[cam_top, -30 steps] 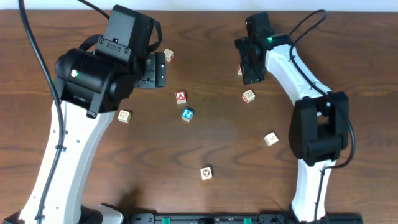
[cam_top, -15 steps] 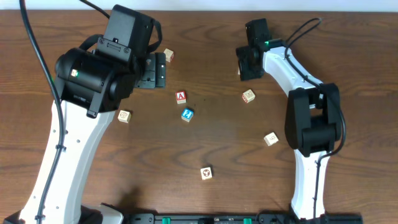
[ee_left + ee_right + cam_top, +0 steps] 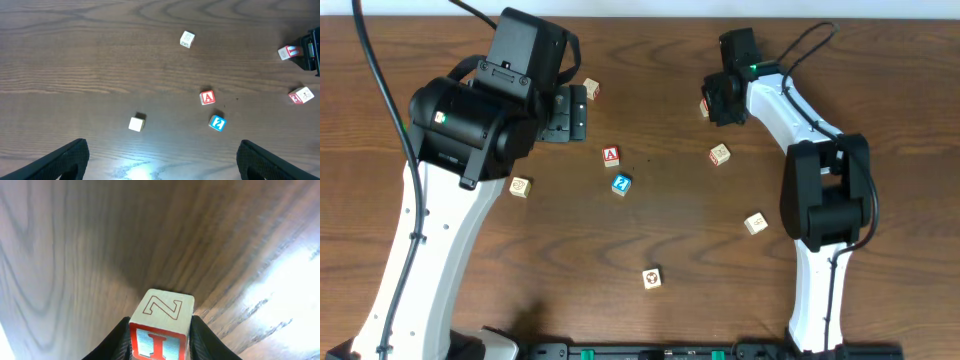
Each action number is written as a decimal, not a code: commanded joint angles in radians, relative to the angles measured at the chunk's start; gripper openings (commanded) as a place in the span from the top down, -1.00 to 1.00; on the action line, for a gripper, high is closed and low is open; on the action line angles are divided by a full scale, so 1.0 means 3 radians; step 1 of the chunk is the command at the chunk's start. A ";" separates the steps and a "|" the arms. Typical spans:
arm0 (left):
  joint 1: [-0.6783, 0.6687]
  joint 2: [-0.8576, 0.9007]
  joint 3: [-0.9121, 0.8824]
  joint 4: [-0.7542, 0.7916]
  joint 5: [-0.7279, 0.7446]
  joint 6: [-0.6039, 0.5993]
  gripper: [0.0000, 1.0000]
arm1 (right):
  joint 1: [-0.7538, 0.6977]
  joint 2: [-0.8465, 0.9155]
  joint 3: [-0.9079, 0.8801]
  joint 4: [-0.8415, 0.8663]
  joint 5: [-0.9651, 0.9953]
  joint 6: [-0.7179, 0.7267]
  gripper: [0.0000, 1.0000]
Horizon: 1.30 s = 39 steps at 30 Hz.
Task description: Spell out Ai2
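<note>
Your right gripper [image 3: 161,342] is clamped on the I block [image 3: 161,322], one finger on either side; the block's top face shows a Z. From overhead, the pair sits toward 1 o'clock on the table [image 3: 680,230], with the block peeking out at the gripper's 9 o'clock. The red A block [image 3: 611,155] lies near the table's middle, at the right gripper's 8 o'clock. The blue 2 block [image 3: 621,184] lies just beside it at its 5 o'clock, not touching. Your left gripper [image 3: 162,150] is spread wide with nothing between its fingers, hanging at 10 o'clock of the A block.
</note>
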 commanded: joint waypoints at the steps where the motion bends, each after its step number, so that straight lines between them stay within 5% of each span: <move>1: -0.0013 0.0024 -0.0003 -0.0014 -0.0060 0.0046 -0.91 | 0.0005 0.0065 0.0015 -0.0098 0.0006 -0.0689 0.48; 8: -0.0013 0.0024 -0.0001 -0.0014 -0.0058 0.0045 -0.91 | 0.0130 0.0061 0.0031 -0.0167 0.0065 -0.1921 0.53; 19: -0.0013 0.0024 -0.0001 -0.0018 -0.0027 0.0006 -0.91 | 0.0730 0.0048 0.0156 -0.0999 0.0983 -0.2669 0.56; 29: -0.0013 0.0024 -0.0001 -0.0057 0.0039 0.0010 -0.91 | 0.1286 0.0043 0.0156 -0.1161 0.1069 -0.2794 0.55; 39: -0.0011 0.0024 -0.0003 -0.0136 0.0014 0.0039 -0.91 | 0.1315 0.0043 0.0156 -0.1180 0.0609 -0.2654 0.59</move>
